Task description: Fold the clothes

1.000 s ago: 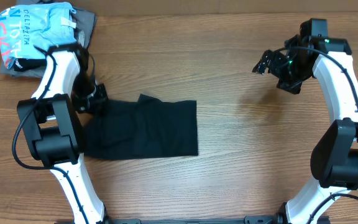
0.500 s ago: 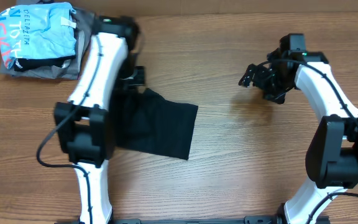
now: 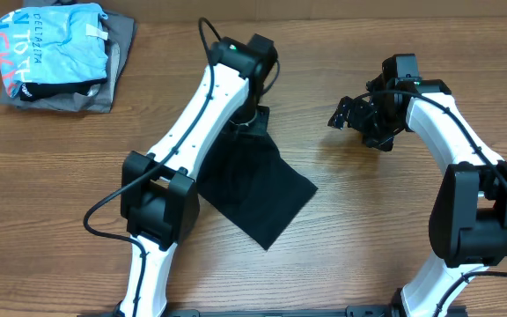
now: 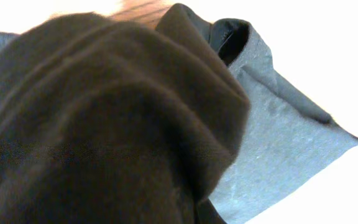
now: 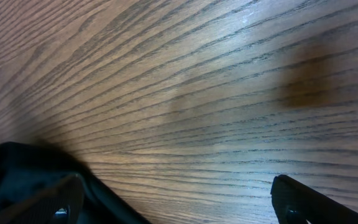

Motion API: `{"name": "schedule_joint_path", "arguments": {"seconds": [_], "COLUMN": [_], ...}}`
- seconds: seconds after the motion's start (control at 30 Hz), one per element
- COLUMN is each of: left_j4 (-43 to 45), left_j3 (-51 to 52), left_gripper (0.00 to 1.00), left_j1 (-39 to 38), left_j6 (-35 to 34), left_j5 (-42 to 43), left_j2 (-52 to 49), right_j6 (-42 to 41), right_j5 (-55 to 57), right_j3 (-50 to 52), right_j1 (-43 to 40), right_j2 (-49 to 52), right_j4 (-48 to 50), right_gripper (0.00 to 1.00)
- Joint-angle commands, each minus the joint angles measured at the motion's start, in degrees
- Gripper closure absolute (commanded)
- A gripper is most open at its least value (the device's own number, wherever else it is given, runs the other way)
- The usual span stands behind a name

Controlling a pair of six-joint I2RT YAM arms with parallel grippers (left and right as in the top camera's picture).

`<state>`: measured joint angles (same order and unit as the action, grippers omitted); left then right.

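While the overhead view is a bit dark-on-dark, the left end effector (image 3: 253, 120) sits a little toward 12 o'clock from the middle of the table (image 3: 368, 229), and it looks pressed together on the top corner of the black T-shirt (image 3: 258, 189). The shirt narrows to a point right at that end effector and fans out toward 6 o'clock in a kind of diamond shape, lying on the wood with its lowest tip well to the right of the left arm's base. The right end effector (image 3: 348, 114) is out at 3 o'clock from the left one, well apart from the shirt, nothing in it. Way off in the 10 o'clock corner there's a light blue printed shirt (image 3: 51, 44) sitting on top of a grey folded garment (image 3: 123, 35). The left wrist view is basically all bunched black fabric right up against the lens, with a paler-lit flap of it sticking out toward 3 o'clock and a sliver of wood at 12, so I can't see the fingers themselves there. The right wrist view is mostly bare wood grain, with the two fingers (image 5: 294, 196) spread wide at the bottom corners.
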<state>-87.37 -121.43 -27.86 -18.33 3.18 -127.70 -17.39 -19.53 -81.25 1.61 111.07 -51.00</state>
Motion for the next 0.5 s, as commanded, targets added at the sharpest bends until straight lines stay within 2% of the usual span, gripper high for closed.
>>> {"name": "schedule_joint_path", "arguments": {"seconds": [0.0,0.07,0.1,0.2,0.37,0.47], "left_j4": [-0.2,-0.3,-0.3,0.0,0.0,-1.6], "left_j3": [0.5,0.5,0.5,0.5,-0.3,-2.7], "left_gripper": [0.89,0.91,0.95,0.96,0.96,0.96], "left_j1": [-1.6,-2.5,-3.0,-4.1,-2.1,2.5], "left_j6": [-1.2,-1.2,-1.2,-1.2,-1.7,-2.6], "left_j5": [3.0,3.0,3.0,1.4,-10.7,-13.7], "left_j2": [-1.4,-1.6,-1.6,-1.6,-1.6,-1.6], "right_j6": [-0.4,-0.4,-0.4,-0.4,-0.4,-0.4], "right_j5": [-0.2,-0.2,-0.2,-0.2,-0.2,-0.2], "right_j3": [0.3,0.3,0.3,0.3,0.3,0.3], "right_j1": [0.2,0.2,0.2,0.2,0.2,0.2], "right_j2": [-0.3,-0.3,-0.3,-0.3,-0.3,-0.3], "right_j4": [0.3,0.5,0.6,0.8,0.6,0.1], "right_gripper": [0.00,0.00,0.00,0.00,0.01,0.01]}}
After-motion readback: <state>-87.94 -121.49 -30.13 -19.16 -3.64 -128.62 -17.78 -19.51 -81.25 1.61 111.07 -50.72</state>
